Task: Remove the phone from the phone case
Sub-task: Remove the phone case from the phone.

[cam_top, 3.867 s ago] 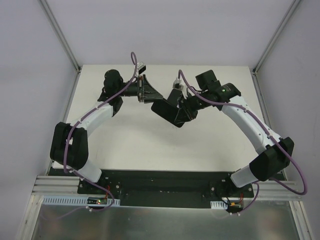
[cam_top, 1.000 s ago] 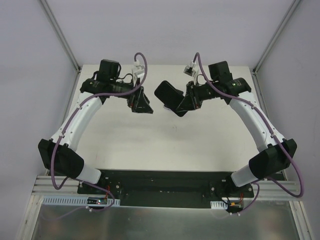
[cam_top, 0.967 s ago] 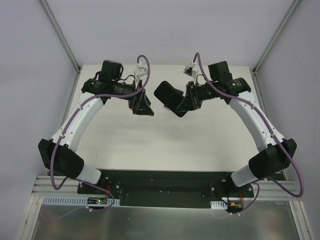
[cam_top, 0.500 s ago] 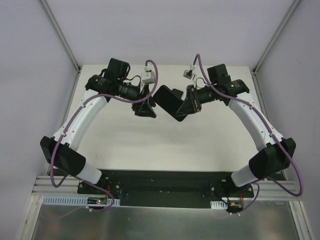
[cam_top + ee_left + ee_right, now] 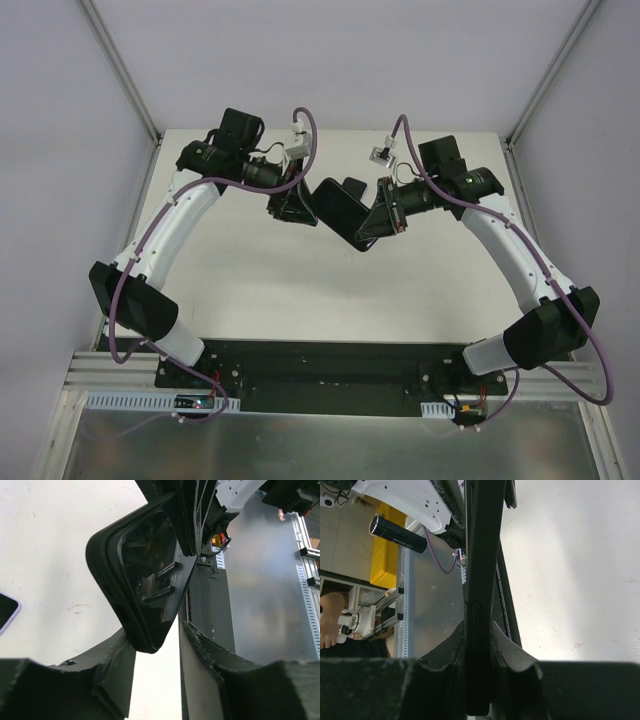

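Phone case clamped edge-on in right hand (left wrist shows phone face).

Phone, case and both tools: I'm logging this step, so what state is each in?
phone: in its case, held in the air.
case: on the phone, not peeled off at any corner in view.
right tool: shut on the phone, gripping it edge-on.
left tool: open, jaws on either side of the phone's corner.
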`<state>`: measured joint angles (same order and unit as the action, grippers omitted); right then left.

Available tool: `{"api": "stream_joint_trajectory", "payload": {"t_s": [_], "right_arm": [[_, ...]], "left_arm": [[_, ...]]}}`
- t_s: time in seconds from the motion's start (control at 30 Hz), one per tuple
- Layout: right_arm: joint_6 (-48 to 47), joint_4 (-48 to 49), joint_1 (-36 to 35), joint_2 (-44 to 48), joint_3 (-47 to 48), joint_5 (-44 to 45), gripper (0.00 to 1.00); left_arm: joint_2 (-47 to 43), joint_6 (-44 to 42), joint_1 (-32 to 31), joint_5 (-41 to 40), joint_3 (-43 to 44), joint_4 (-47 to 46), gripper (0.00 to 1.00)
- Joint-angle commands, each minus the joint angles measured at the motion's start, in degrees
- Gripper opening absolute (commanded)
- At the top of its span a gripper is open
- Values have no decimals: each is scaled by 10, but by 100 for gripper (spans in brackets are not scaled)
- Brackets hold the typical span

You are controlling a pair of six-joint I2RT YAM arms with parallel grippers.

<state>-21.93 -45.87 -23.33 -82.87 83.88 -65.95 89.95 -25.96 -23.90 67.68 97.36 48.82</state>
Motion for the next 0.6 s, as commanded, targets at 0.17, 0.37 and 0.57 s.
{"api": "stream_joint_trajectory", "payload": {"t_s": [0.17, 0.37, 0.57], "right_arm": [[14, 54, 1, 21, 2, -61, 0], [95, 140, 7, 15, -29, -95, 0], [218, 273, 6, 9, -77, -134, 0]], "left_arm": [[-2, -24, 3, 77, -7, 0, 9], [-19, -90, -3, 101, -45, 0, 0], [-29, -135, -39, 77, -44, 13, 0]]}}
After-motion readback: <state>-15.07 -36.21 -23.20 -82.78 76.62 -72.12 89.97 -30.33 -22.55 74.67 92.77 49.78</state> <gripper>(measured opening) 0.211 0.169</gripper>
